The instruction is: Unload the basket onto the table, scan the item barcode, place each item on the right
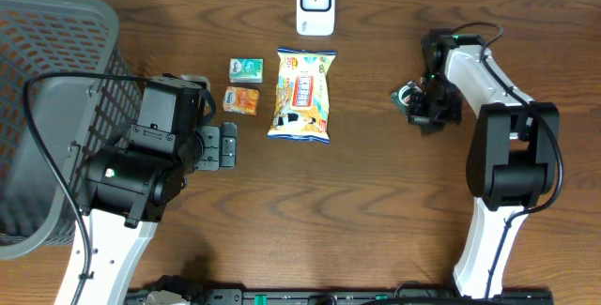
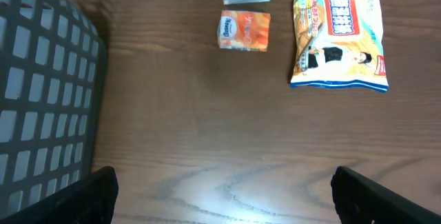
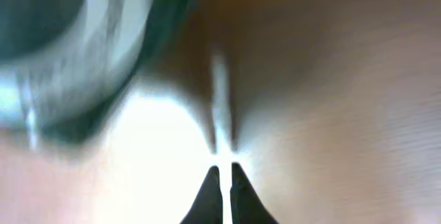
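Snack bag (image 1: 301, 95) yellow-orange, blue-white bottom edge, lying flat. Left tool (image 1: 225, 145) spread; right tool (image 3: 222, 186) pressed together.

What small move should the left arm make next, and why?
Probably ease the left gripper forward toward the orange packet. Its jaws stand open with only bare table between them, and that packet lies nearest ahead. The right gripper is shut and well off to the side.
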Robot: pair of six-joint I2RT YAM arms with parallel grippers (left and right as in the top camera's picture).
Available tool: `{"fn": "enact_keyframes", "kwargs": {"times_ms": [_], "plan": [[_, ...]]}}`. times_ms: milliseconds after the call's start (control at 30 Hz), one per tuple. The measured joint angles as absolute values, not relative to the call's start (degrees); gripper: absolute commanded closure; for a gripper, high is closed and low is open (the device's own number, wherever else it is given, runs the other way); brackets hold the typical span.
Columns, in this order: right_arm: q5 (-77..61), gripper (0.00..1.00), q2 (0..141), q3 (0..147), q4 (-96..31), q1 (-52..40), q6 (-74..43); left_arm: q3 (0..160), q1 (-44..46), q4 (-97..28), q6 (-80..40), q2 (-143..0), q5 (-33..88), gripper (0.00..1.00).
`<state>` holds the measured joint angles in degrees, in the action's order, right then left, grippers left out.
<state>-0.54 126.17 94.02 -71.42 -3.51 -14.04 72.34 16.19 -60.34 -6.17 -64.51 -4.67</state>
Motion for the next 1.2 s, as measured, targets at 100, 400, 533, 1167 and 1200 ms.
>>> {"fn": "enact_keyframes", "kwargs": {"times_ms": [100,400,533,1167,1200], "plan": [[-3.6,0.99,126.2,94.0,-75.6,-3.7,-11.7,72.3,16.2,-60.3,-6.2,-64.5,-4.7,0.02],[-12.1,0.99,126.2,94.0,-70.5,-3.8,-9.6,72.3,16.2,-60.3,-6.2,-64.5,-4.7,0.02],[-14.2,0.99,126.2,94.0,-65.7,-4.1,-9.6,72.3,16.2,-60.3,-6.2,-64.5,-4.7,0.02],[-4.6,0.98,126.2,94.0,-52.7,-4.2,-17.2,72.3,16.2,-60.3,-6.2,-64.5,-4.7,0.02],[-3.9,0.98,126.2,94.0,-51.6,-4.2,-17.6,72.3,16.2,-60.3,-6.2,-64.5,-4.7,0.02]]}}
